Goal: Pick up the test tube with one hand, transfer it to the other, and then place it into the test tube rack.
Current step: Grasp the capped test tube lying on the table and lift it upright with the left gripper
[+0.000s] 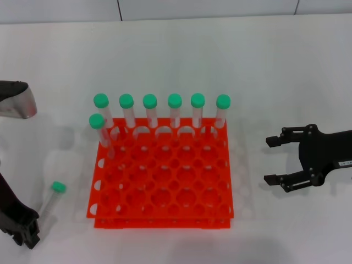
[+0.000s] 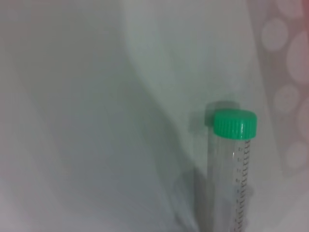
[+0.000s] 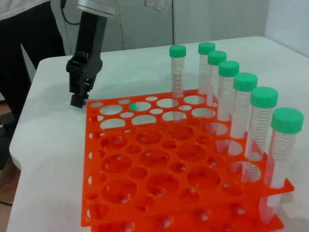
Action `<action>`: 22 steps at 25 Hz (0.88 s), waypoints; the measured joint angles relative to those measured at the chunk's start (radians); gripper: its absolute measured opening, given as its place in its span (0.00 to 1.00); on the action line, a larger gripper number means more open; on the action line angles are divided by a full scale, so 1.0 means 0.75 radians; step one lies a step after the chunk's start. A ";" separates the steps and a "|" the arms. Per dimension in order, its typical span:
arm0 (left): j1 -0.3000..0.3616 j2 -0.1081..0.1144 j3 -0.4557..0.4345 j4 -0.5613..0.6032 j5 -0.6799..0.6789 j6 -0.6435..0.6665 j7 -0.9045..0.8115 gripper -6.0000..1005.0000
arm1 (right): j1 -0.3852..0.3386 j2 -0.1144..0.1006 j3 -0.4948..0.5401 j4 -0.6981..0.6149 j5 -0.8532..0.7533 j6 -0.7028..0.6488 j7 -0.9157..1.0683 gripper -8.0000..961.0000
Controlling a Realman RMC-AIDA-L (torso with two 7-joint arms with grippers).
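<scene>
A clear test tube [image 1: 51, 199] with a green cap lies flat on the white table, left of the orange-red rack [image 1: 165, 212]. My left gripper [image 1: 26, 234] is low at the near left, at the tube's bottom end. The left wrist view shows the tube [image 2: 231, 183] close up on the table. My right gripper [image 1: 270, 160], with a small white label, is open and empty, hovering right of the rack. The right wrist view shows the rack [image 3: 159, 169] and my left gripper [image 3: 78, 96] behind it.
Several green-capped tubes [image 1: 175, 110] stand along the rack's back row, and one [image 1: 99, 129] stands in the second row at the left. They also show in the right wrist view [image 3: 251, 121]. A silver-grey part of my left arm [image 1: 16, 100] hangs over the table's far left.
</scene>
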 joint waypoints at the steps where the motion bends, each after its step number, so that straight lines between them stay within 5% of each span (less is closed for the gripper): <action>1: 0.000 0.000 0.000 0.000 0.000 -0.003 0.000 0.20 | -0.001 0.000 0.000 0.000 0.000 0.000 0.000 0.87; 11: 0.016 0.009 -0.028 0.026 0.004 -0.022 -0.002 0.19 | -0.011 0.000 0.000 0.000 0.000 0.000 -0.007 0.87; 22: 0.217 0.029 -0.174 0.424 0.006 0.036 -0.011 0.19 | 0.006 -0.002 0.003 -0.019 0.000 -0.007 0.000 0.87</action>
